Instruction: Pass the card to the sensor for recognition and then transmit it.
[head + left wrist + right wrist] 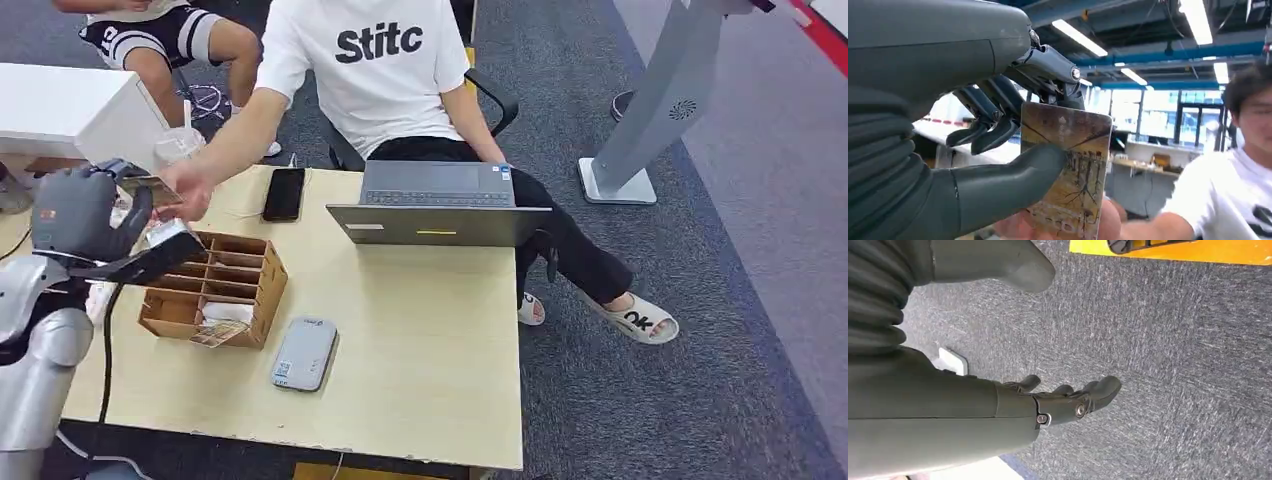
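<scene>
While the left hand [998, 165] pinches the card [1068, 175] by thumb and fingers, a person's hand [185, 190] touches it; the right hand [1058, 400] hangs loosely open.

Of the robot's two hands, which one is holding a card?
The left hand: it pinches the brown patterned card between thumb and fingers. The right hand hangs over the carpet, holding nothing.

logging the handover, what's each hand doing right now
Left hand: holding the card between thumb and fingers; a person's hand is at the card too.
Right hand: open, holding nothing, over the carpet.
</scene>
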